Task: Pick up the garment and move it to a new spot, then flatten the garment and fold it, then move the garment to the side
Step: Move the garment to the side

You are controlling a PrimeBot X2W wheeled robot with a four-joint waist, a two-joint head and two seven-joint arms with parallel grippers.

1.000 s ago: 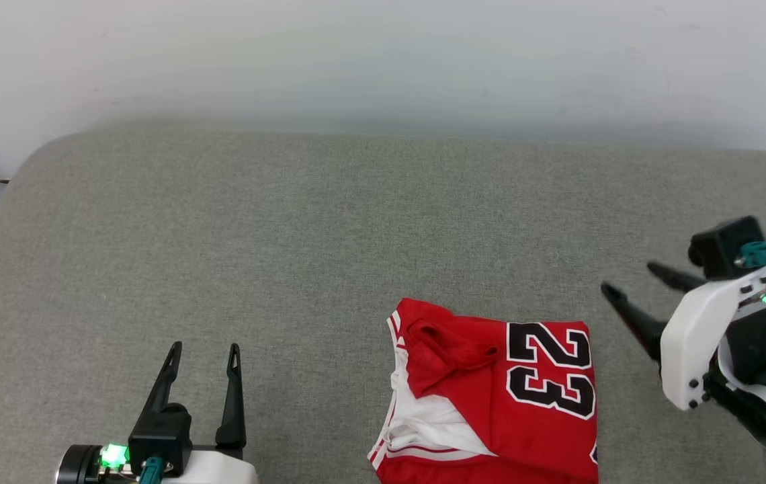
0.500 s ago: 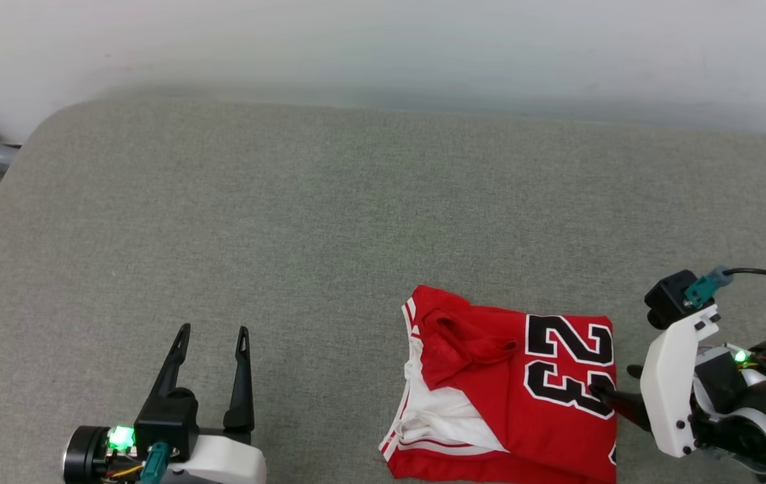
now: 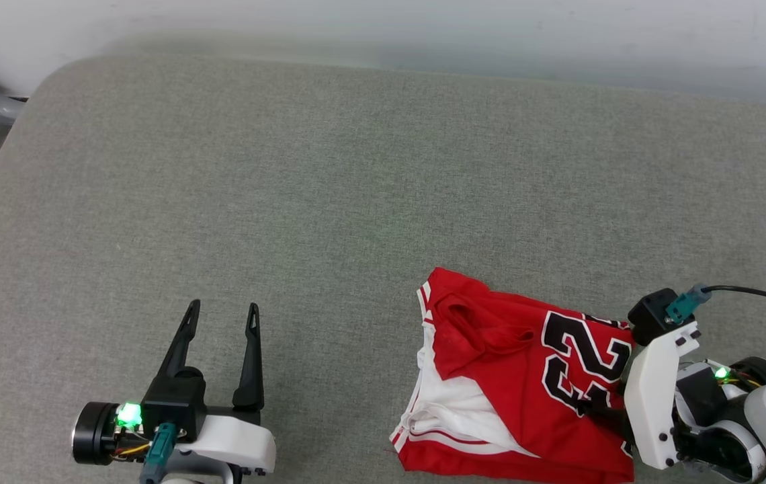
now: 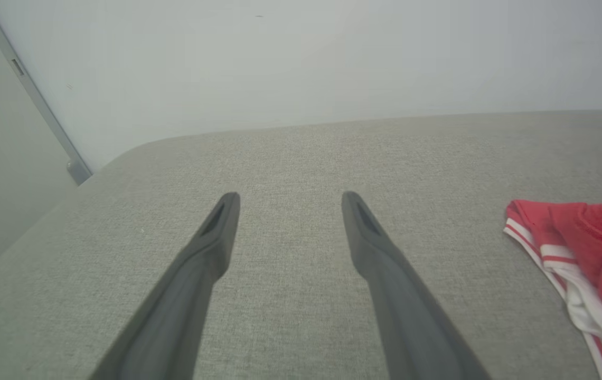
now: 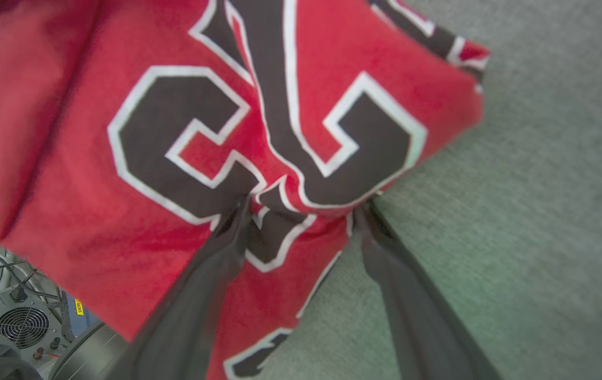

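Our right claw [image 5: 303, 206] is released: its two dark fingers are spread wide and are clenched on nothing. One finger is over the printed face of the red short-sleeved jersey shirt with white sleeves and a black, white-edged 23 [image 5: 68, 174]. The other finger is over the bare surface just beside the shirt's edge. So the edge of the shirt is between the two fingertips, and the cloth bunches up a little in front of them.

In the head view the shirt lies folded on the near right part of the grey fabric-covered desk [image 3: 289, 202]. Its number side is next to the right claw, and the white sleeve and the striped trim are turned to the left.

Our left claw [image 3: 223, 308] is also released, with its fingers apart and nothing between them. It is at the near left of the desk, well apart from the shirt, which lies to its right. Behind the desk we see a pale wall [image 3: 383, 20].
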